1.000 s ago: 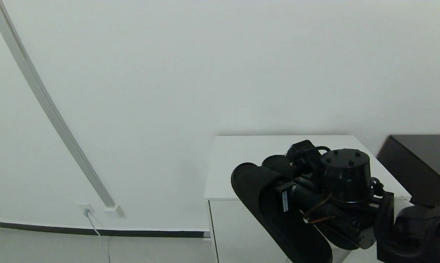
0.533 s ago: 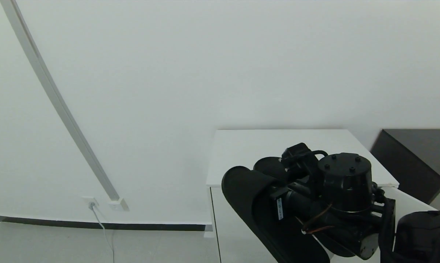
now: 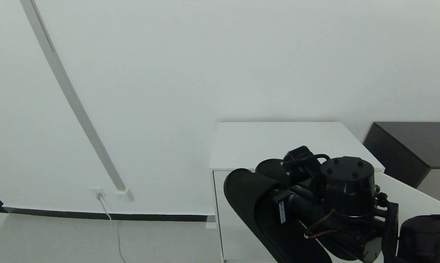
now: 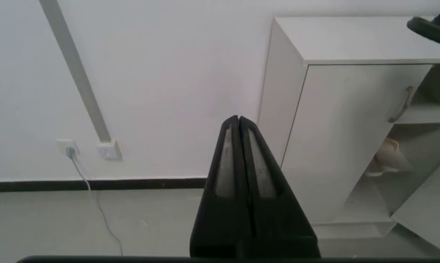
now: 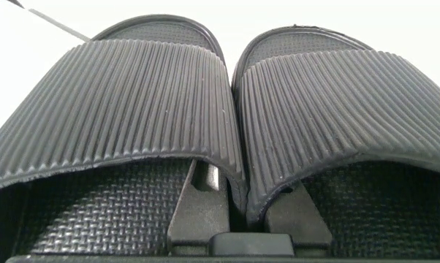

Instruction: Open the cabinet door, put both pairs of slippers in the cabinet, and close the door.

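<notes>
A pale trunking strip (image 3: 70, 95) slants down a white wall (image 3: 205, 54) to a small box (image 3: 125, 194) at left. Beside it, a cable (image 3: 112, 226) hangs from a socket (image 3: 97, 192) past dark skirting (image 3: 95, 214) to the floor (image 3: 52, 241). A dark unit (image 3: 413, 146) stands at far right.

- The black slippers (image 3: 258, 204), a pair with ribbed straps, lie side by side, their inner edges pinched in my right gripper (image 5: 245, 215). I hold them up before the cabinet front.
- The cabinet (image 3: 278, 144) is white, and its door (image 3: 413, 199) stands swung open toward me.
- A pale slipper (image 4: 388, 155) rests on a shelf inside.
</notes>
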Robot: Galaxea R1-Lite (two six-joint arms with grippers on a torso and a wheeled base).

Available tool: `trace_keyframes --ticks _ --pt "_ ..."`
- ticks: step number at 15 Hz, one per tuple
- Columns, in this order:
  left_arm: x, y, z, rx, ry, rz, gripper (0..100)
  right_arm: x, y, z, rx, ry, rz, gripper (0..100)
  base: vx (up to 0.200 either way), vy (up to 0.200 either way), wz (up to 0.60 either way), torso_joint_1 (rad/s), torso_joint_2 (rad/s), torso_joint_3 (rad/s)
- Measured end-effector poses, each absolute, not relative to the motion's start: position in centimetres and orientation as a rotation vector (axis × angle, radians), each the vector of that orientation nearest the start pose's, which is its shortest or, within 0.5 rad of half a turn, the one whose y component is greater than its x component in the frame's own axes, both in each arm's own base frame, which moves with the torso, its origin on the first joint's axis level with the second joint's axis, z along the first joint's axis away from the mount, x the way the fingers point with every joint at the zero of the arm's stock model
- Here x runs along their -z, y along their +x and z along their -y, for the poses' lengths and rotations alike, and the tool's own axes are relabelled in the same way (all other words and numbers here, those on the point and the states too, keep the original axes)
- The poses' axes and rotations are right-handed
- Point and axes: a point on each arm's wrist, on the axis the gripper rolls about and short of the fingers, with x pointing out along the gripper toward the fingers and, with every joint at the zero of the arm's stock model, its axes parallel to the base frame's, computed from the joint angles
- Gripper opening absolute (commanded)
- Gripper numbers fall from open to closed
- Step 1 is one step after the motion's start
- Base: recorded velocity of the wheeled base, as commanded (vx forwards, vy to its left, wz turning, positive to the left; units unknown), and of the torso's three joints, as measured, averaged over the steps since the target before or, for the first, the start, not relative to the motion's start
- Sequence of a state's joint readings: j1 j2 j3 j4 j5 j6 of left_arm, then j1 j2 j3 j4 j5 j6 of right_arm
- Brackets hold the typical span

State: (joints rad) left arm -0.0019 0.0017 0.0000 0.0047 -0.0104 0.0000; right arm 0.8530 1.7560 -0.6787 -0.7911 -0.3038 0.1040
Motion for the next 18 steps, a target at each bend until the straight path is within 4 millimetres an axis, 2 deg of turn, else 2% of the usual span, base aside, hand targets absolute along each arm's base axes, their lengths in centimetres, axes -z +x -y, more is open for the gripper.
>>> trace_keyframes --ticks 9,18 --pt "-7.51 -2.27 0.02 0.013 0.000 -0.006 0 -14.48 20.49 -21.55 -0.491 -0.056 -0.244 0 0.000 0.000 0.00 0.000 0.00 0.000" --pt "-7.54 -2.28 0.03 0.015 0.004 -0.005 0 -14.67 20.48 -21.57 -0.497 -0.064 -0.218 0 0.000 -0.200 0.00 0.003 0.00 0.004"
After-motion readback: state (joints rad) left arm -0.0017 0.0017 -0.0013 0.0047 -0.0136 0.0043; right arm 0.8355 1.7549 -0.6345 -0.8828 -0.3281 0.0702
